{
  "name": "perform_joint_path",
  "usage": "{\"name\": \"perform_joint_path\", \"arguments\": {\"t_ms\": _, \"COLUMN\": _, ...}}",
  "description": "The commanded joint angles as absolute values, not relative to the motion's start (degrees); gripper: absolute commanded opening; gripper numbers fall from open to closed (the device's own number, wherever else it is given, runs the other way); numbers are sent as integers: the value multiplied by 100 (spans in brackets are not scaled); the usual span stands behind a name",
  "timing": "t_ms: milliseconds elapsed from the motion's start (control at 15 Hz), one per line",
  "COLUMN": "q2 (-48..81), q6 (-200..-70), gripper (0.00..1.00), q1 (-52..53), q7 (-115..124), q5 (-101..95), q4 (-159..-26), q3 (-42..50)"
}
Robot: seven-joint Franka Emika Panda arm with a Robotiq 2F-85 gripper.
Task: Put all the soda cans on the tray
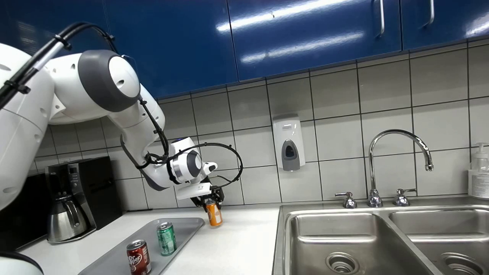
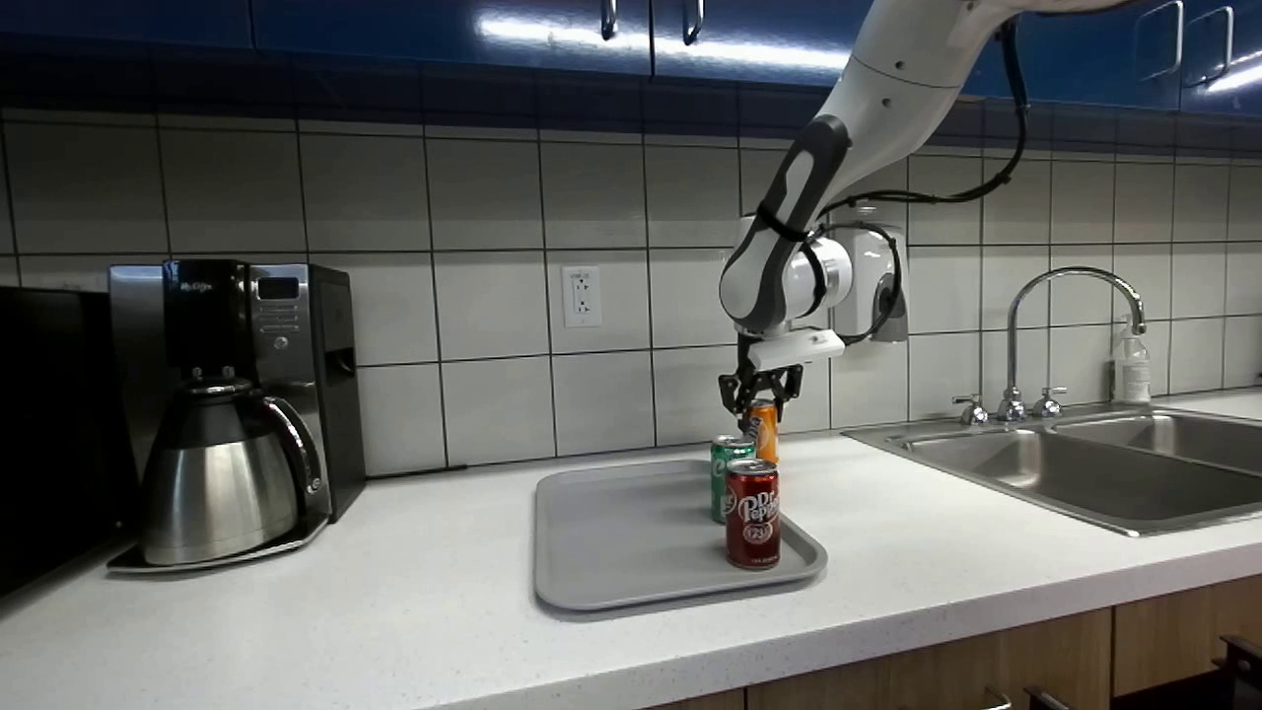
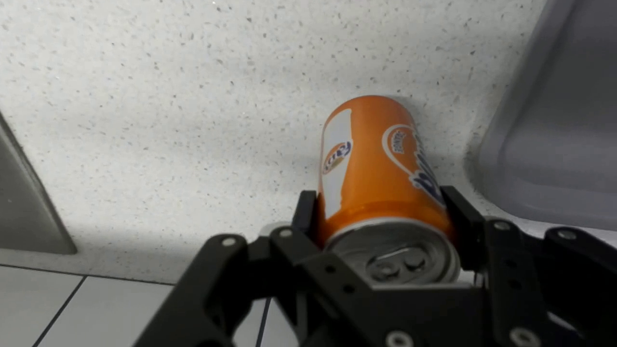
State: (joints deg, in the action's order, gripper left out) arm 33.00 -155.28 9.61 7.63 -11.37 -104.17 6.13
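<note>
My gripper (image 3: 381, 200) is shut on the upper part of the orange soda can (image 3: 368, 159), one finger on each side. In both exterior views this can (image 1: 214, 217) stands roughly upright beyond the tray's far end, beside the rim and off the tray; whether its base touches the counter I cannot tell. On the grey tray (image 2: 621, 532) stand the green can (image 1: 167, 240) and the red can (image 2: 752, 523), both upright near the sink-side edge. In an exterior view the red can partly covers the green one. A corner of the tray (image 3: 569, 144) shows right of the held can in the wrist view.
The tiled wall (image 1: 256, 187) rises close behind the gripper. A steel double sink (image 1: 284, 240) lies to one side, its edge (image 3: 29, 207) showing in the wrist view. A coffee maker (image 2: 222, 483) with steel pot stands opposite. A soap dispenser (image 1: 290, 133) hangs on the wall.
</note>
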Motion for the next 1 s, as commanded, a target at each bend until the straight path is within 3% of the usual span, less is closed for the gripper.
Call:
{"name": "perform_joint_path", "arguments": {"t_ms": 0, "q2": 3148, "q6": -15586, "gripper": 39, "q1": 942, "q7": 705, "q5": -1149, "q4": -10383, "q3": 505}}
{"name": "perform_joint_path", "arguments": {"t_ms": 933, "q2": 3114, "q6": -15844, "gripper": 39, "q1": 908, "q7": 333, "q5": -1041, "q4": -10311, "q3": 50}}
